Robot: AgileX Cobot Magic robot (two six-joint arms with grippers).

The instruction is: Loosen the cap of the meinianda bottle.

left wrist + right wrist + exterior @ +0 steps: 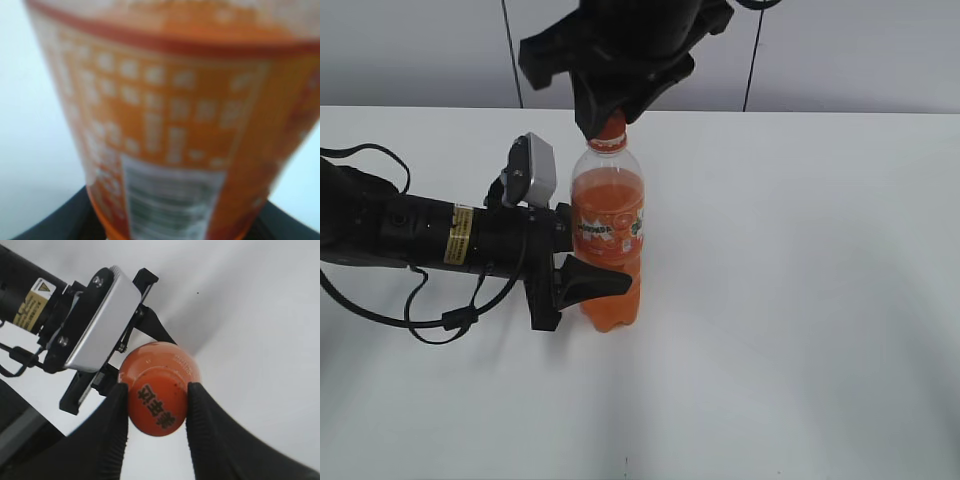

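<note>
In the left wrist view the clear plastic bottle of orange drink (175, 130) fills the frame so closely that its label print is blurred and the fingers are cut off at the bottom edge. The exterior view shows the black left gripper (582, 262) clamped around the bottle's lower body, the bottle upright on the white table (800, 300). Farther up, the black right gripper (157, 412) pinches the small round orange cap (159, 392) between both fingers; the exterior view hides most of the cap behind them.
</note>
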